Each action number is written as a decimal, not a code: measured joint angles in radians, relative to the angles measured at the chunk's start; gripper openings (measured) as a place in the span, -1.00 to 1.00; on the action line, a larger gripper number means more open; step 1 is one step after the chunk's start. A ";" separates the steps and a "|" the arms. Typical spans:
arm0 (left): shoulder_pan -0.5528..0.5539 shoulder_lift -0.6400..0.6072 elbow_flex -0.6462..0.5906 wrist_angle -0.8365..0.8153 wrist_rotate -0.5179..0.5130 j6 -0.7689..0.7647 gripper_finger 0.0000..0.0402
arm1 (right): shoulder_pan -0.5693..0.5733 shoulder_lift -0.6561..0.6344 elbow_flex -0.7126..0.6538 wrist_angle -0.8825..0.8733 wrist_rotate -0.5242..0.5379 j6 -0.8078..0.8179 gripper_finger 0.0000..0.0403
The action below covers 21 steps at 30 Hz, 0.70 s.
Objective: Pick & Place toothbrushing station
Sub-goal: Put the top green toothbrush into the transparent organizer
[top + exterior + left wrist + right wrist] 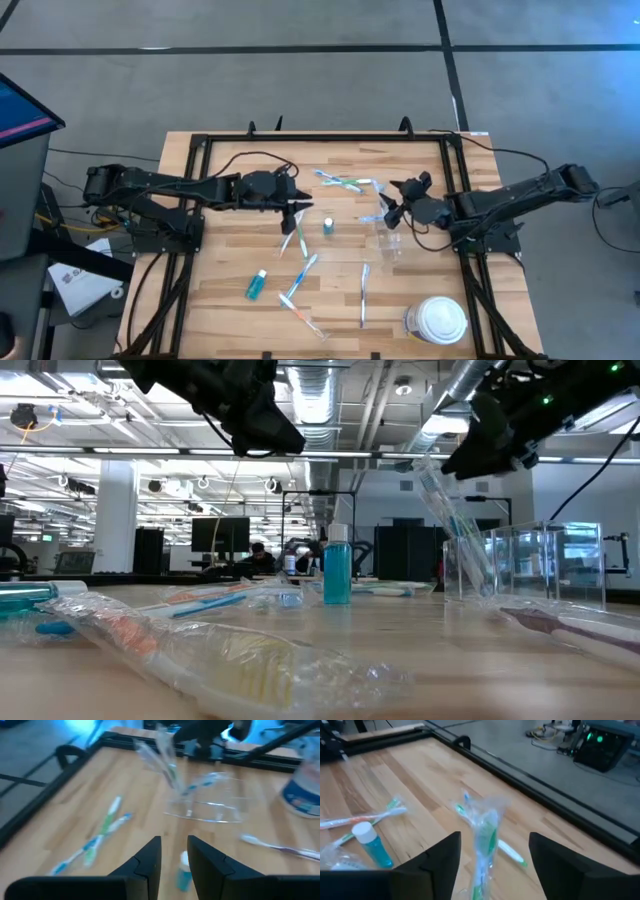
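I see the cup (pixel 391 243) on the right half of the table (pixel 220 250), a wrapped toothbrush (pixel 450 520) leaning in it. Left of the cup a small tube (pixel 327 225) stands upright. Another tube (pixel 257 285) lies toward the front left. More toothbrushes (pixel 340 182) lie behind the upright tube. A lidded container (pixel 440 320) sits at the front right corner.

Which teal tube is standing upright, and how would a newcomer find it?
Start at the wooden table and look to its middle, between the two grippers. The upright teal tube stands there, white cap up. The other teal tube lies flat nearer the table's front-left.
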 joint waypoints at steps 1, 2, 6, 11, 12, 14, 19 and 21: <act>0.004 0.002 0.000 0.001 -0.017 0.009 -0.55 | 0.000 -0.014 0.000 0.002 0.000 -0.014 0.13; 0.009 0.013 0.002 0.012 -0.037 0.019 -0.55 | 0.000 -0.028 0.000 0.006 0.000 -0.027 0.13; 0.064 0.076 0.002 0.033 -0.067 0.044 -0.55 | 0.000 -0.073 0.001 0.038 0.001 -0.085 0.10; 0.172 0.199 0.002 0.069 0.009 0.058 -0.55 | 0.002 -0.101 0.002 0.059 0.000 -0.121 0.05; 0.197 0.219 0.001 0.063 0.026 0.059 -0.55 | 0.004 -0.100 0.002 0.060 0.000 -0.122 0.04; 0.240 0.259 0.000 0.086 0.068 0.073 -0.55 | 0.012 -0.100 0.002 0.058 0.000 -0.124 0.03; 0.300 0.351 0.000 0.172 0.142 0.161 -0.55 | 0.022 -0.089 0.000 0.059 -0.001 -0.156 -0.01; 0.309 0.385 0.000 0.220 0.158 0.193 -0.55 | 0.021 -0.090 0.001 0.063 -0.001 -0.171 -0.03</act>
